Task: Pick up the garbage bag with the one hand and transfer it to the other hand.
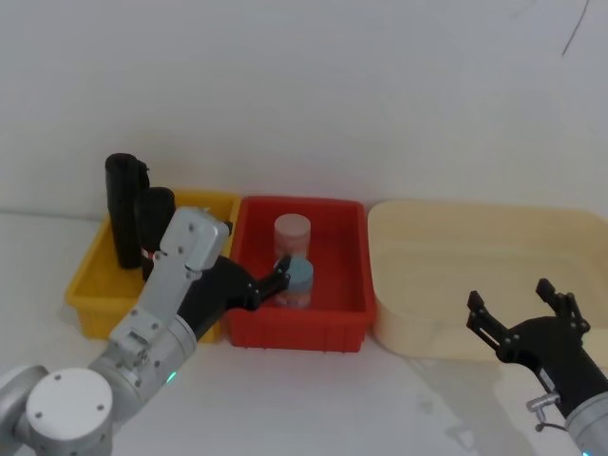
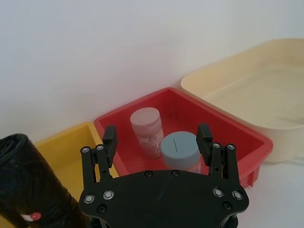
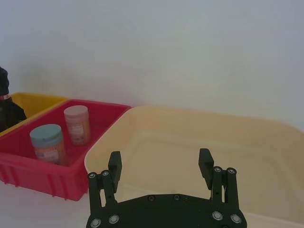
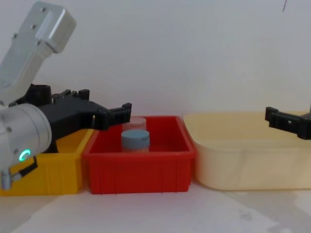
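Black plastic, the garbage bag (image 1: 155, 220) stands untouched in the yellow bin (image 1: 90, 285). Left gripper (image 1: 271, 280) hangs spread nearby, over the red bin (image 1: 294, 332); reaching the roll looks like the next step. Right gripper (image 1: 521, 306) idles, fingers splayed.

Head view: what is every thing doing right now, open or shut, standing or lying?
garbage bag: standing upright in the yellow bin, not held.
left hand: open, empty.
right hand: open, empty.
blue-lidded jar: upright, lid on.
pink-lidded jar: upright, lid on.
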Action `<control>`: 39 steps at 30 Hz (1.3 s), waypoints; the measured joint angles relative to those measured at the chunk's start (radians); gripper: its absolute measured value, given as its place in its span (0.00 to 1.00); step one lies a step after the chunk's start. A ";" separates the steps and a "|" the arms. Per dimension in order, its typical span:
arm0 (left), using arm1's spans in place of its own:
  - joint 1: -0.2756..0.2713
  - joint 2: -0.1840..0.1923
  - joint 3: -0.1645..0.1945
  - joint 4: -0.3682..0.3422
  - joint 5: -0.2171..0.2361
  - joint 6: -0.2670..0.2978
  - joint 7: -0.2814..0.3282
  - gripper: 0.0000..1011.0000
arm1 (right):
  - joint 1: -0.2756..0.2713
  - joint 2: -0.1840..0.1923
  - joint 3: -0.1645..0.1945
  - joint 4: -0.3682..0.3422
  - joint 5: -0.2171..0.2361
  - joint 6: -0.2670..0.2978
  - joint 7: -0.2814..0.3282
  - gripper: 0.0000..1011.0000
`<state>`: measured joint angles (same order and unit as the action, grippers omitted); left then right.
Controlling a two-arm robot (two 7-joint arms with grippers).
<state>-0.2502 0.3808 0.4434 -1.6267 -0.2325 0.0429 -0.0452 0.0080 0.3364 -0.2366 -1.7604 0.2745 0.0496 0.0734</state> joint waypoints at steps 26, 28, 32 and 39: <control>0.065 0.130 -0.263 -0.395 -0.184 0.446 -0.042 0.99 | 0.205 -0.048 -0.087 -0.063 0.065 0.365 0.105 0.99; 0.097 0.141 -0.307 -0.429 -0.200 0.471 -0.041 0.99 | 0.215 -0.055 -0.095 -0.065 0.070 0.389 0.106 0.99; 0.154 0.151 -0.378 -0.472 -0.224 0.492 -0.043 0.99 | 0.241 -0.075 -0.118 -0.066 0.076 0.440 0.106 0.99; 0.246 0.156 -0.484 -0.503 -0.265 0.484 -0.069 0.99 | 0.281 -0.114 -0.158 -0.058 0.078 0.506 0.103 0.99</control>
<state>-0.0045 0.5367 -0.0408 -2.1297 -0.4971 0.5267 -0.1139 0.2888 0.2221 -0.3951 -1.8180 0.3527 0.5561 0.1760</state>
